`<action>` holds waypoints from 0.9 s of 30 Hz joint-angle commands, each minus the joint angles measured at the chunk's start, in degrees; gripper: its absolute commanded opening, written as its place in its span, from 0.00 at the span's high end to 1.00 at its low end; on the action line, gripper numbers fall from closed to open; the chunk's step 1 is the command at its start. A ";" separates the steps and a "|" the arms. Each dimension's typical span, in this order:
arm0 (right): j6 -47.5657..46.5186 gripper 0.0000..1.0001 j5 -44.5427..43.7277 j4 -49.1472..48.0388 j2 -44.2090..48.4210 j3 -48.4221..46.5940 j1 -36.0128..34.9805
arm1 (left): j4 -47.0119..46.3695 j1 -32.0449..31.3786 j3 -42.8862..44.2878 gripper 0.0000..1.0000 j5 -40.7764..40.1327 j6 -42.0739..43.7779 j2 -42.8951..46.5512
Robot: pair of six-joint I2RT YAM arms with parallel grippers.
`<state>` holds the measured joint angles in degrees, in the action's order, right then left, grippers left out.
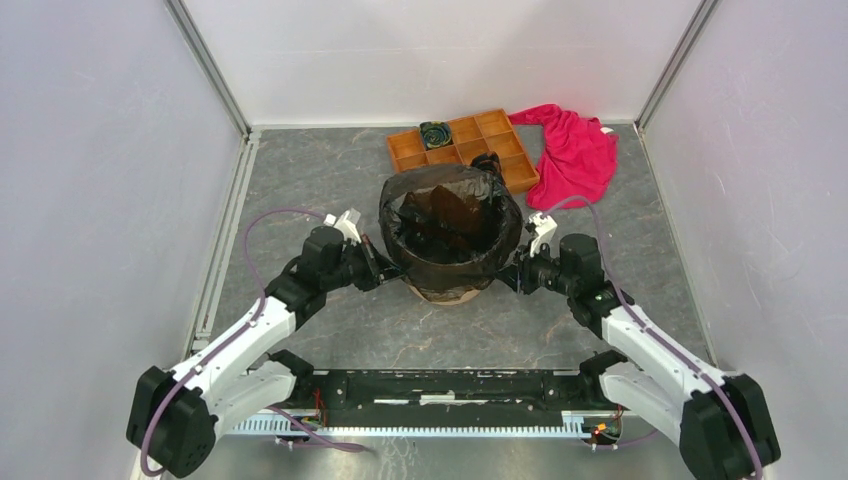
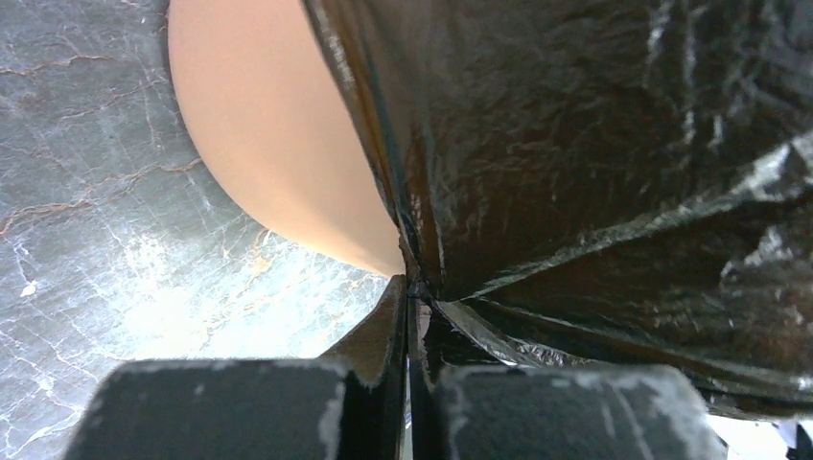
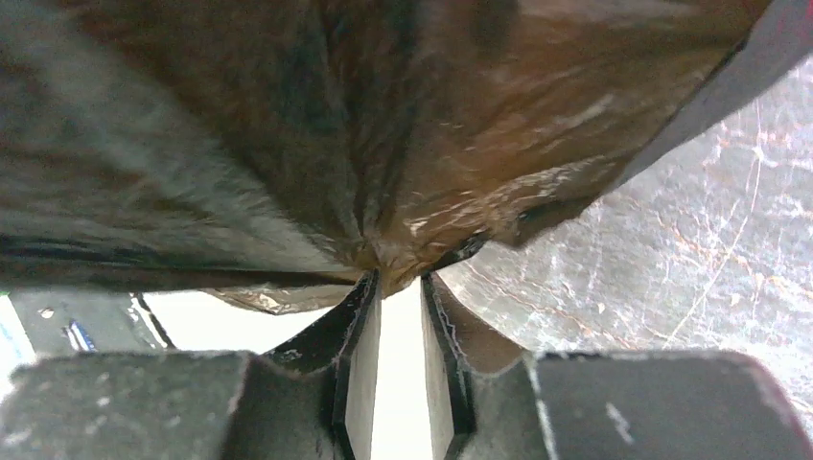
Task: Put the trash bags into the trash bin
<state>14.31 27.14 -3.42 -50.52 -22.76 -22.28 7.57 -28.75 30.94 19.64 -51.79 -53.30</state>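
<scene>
The trash bin (image 2: 268, 125) stands mid-table (image 1: 320, 180), a little toward the far edge. The trash bag (image 1: 450, 225) already sits in it, mouth open and hem folded over the rim. The 2 arms flank it equally. The left gripper (image 2: 414, 287), at the bin's left wall, is clamped fully on a pinch of hem. The right gripper (image 3: 396, 278), at the right wall, has its jaws a slit apart, yet they seem to nip a gathered pleat at their tips. Film lies straight ahead of each tool, so any tightening probably runs down the walls. Only the top view shows the liner sagging inside (the left wrist alone shows bare orange wall beside the hem).
</scene>
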 commanded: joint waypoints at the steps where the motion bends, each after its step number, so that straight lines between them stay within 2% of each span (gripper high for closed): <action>1: -2.67 0.72 -4.82 -0.16 -3.85 -2.18 0.05 | -1.46 -0.21 -0.01 0.98 -0.24 0.77 -2.17; 3: -5.98 0.67 -9.03 7.55 -2.44 -4.90 0.09 | -0.80 -0.21 0.49 0.98 -0.66 1.85 -3.10; 4: -7.62 0.62 -11.47 10.59 -0.92 -6.15 0.05 | -0.27 -0.21 1.00 0.98 -0.96 2.52 -3.43; 9: -12.23 0.24 -28.49 23.04 7.58 -13.67 0.04 | 2.17 -0.16 3.10 0.98 -1.36 7.17 -4.11; 12: -13.86 0.08 -33.27 24.80 6.33 -20.78 0.58 | 4.97 -0.17 4.86 0.92 -1.33 10.15 -4.07; 14: -15.51 0.04 -32.21 22.97 3.52 -24.47 1.25 | 8.07 -0.21 6.18 0.74 -3.67 11.90 -1.98; 17: -14.43 0.03 -27.43 20.02 -2.26 -28.47 3.43 | 10.47 -0.05 6.96 0.35 -7.39 13.92 5.23; 18: -12.88 0.03 -24.16 18.62 -3.63 -29.13 4.29 | 11.20 -0.07 7.61 0.28 -8.23 14.82 7.39; 21: -9.81 0.03 -17.98 14.40 -6.46 -28.52 6.94 | 16.17 -0.07 11.97 0.18 -9.49 17.78 11.69; 24: -7.55 0.04 -14.19 13.46 -8.02 -27.86 7.81 | 21.22 -0.05 16.92 0.14 -12.30 20.11 13.27; 27: -7.44 0.06 -10.81 14.44 -8.07 -27.80 7.83 | 25.34 -0.06 23.56 0.11 -17.13 21.57 10.77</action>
<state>4.86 9.47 13.87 -59.29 -50.33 -14.52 26.28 -28.73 46.68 9.58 -35.94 -40.56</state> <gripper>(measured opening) 0.949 0.876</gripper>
